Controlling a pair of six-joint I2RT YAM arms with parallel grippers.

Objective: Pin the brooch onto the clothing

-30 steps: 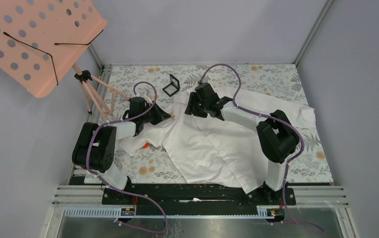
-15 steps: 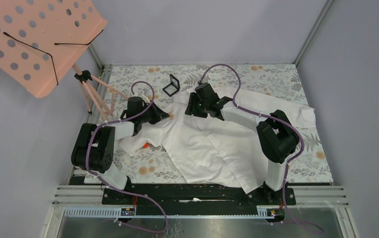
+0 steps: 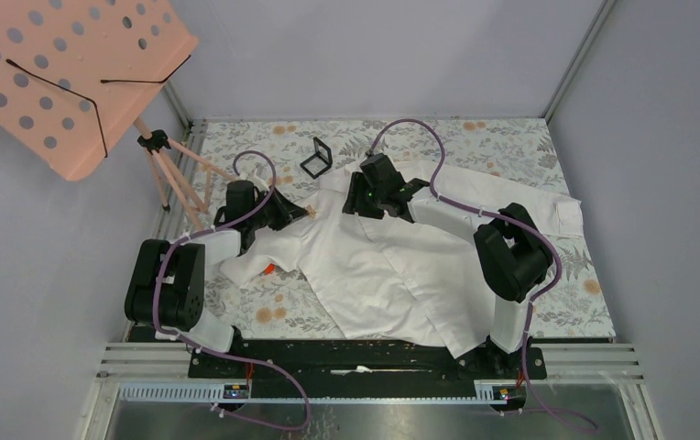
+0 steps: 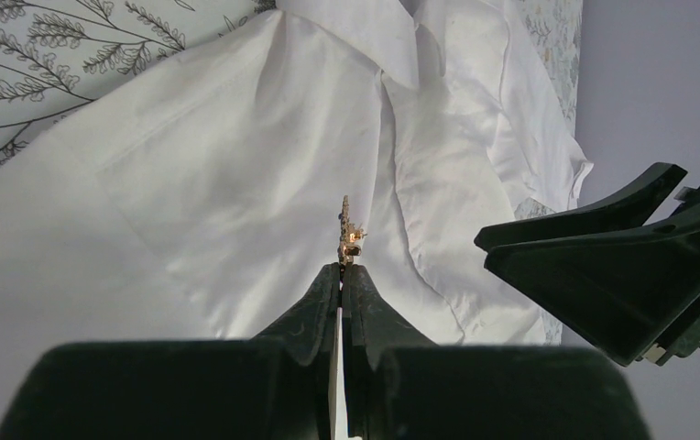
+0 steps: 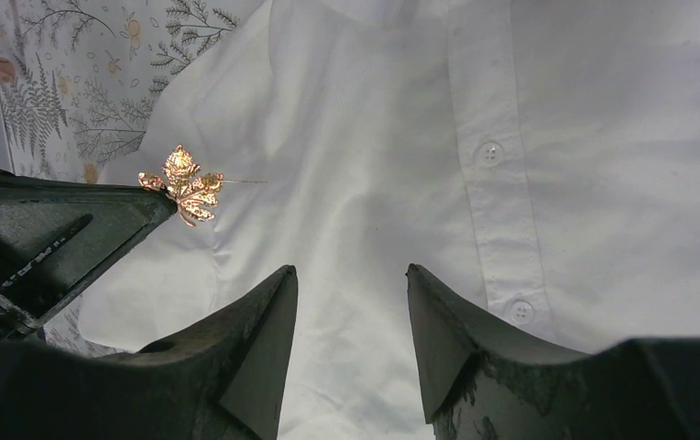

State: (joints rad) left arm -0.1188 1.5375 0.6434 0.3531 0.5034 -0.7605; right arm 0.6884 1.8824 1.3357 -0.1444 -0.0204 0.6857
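The white shirt [image 3: 392, 266] lies spread on the flowered tablecloth, collar towards the far side. It fills the left wrist view [image 4: 236, 183] and the right wrist view [image 5: 374, 137], where its buttoned front shows. My left gripper [image 3: 304, 213] is shut on the brooch [image 4: 349, 231], held edge-on just above the shirt's left chest [image 4: 342, 268]. In the right wrist view the brooch [image 5: 184, 183] looks like a small golden-copper leaf with a thin pin pointing right. My right gripper [image 3: 354, 203] is open and empty [image 5: 351, 272], hovering over the shirt just right of the brooch.
A small black square case [image 3: 316, 158] stands beyond the collar. A little red block lies by the shirt's left sleeve. A pink perforated board [image 3: 62, 64] on a tripod [image 3: 172, 174] stands at the far left. Grey walls enclose the table.
My left arm has drawn back a little to the left, carrying the brooch with it. The right arm has not moved.
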